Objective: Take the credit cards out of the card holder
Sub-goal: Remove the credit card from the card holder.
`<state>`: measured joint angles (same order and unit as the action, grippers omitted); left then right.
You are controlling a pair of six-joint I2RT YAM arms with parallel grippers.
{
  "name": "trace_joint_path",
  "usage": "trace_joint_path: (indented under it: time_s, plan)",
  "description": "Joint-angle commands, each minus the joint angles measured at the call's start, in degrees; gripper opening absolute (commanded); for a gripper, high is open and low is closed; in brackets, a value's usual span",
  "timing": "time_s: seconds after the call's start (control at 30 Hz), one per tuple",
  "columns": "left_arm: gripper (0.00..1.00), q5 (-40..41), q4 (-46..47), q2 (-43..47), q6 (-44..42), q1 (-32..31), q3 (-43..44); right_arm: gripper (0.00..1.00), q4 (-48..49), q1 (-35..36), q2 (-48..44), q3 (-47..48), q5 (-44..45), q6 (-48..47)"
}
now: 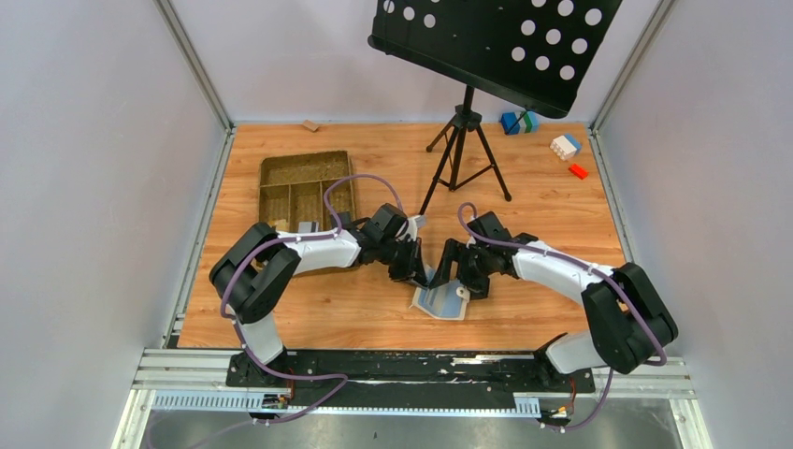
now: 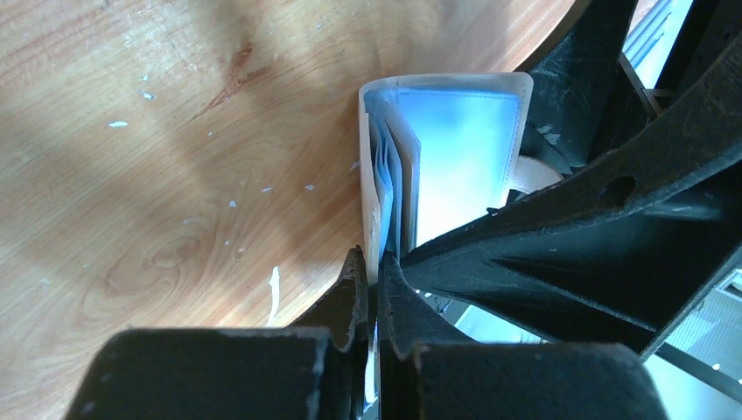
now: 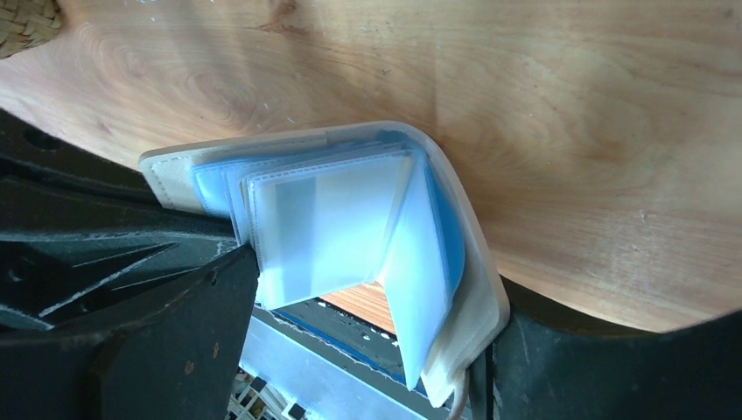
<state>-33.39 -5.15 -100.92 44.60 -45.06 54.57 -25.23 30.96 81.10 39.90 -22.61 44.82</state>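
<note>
Card holder (image 1: 439, 301) spread open between both pincers, over the wooden table (image 1: 524, 215).
One cream cover's edge is clamped in the left pincer (image 2: 368, 278); the right pincer (image 3: 367, 302) stands wide, the other cover against one finger. The right wrist view shows clear, blue-tinted sleeves (image 3: 324, 219) fanned out; the top view shows the woven tray (image 1: 304, 192) beyond the left pincer.

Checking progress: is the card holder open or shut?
Open: the card holder has covers spread in a V, blue sleeves fanned between them.
</note>
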Motion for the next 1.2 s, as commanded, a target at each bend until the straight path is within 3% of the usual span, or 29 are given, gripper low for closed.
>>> trace_joint_path:
  time_s: [0.0,0.37,0.5,0.6,0.87,1.03,1.17]
  plan:
    - [0.0,-1.3,-0.2,5.6,-1.3,-0.5,2.4,0.78,-5.6,0.3,1.6,2.4,7.7,0.6]
    - [0.0,1.5,-3.2,6.3,-3.1,-0.4,3.1,0.59,-9.2,0.1,-1.8,1.9,8.9,-0.4]
    - [0.0,0.7,-2.6,5.2,-2.6,-0.4,3.0,0.44,-8.4,-0.1,-1.4,1.2,7.7,-0.2]
    - [0.0,1.4,-3.4,5.4,-3.2,-0.4,3.2,0.42,-10.3,-0.4,-1.3,1.7,9.0,-0.8]
    - [0.0,-0.1,-3.3,3.8,-3.3,-0.4,2.9,0.32,1.0,-0.8,-3.0,-2.2,0.8,0.6]
    - [0.09,-0.1,-4.6,3.1,-3.0,0.4,2.1,0.01,0.2,-0.9,-3.2,-1.3,0.9,-0.3]
    - [0.3,0.0,-2.8,4.9,-1.6,2.6,-1.7,0.0,-1.4,-0.9,-4.2,-1.1,1.8,-0.3]
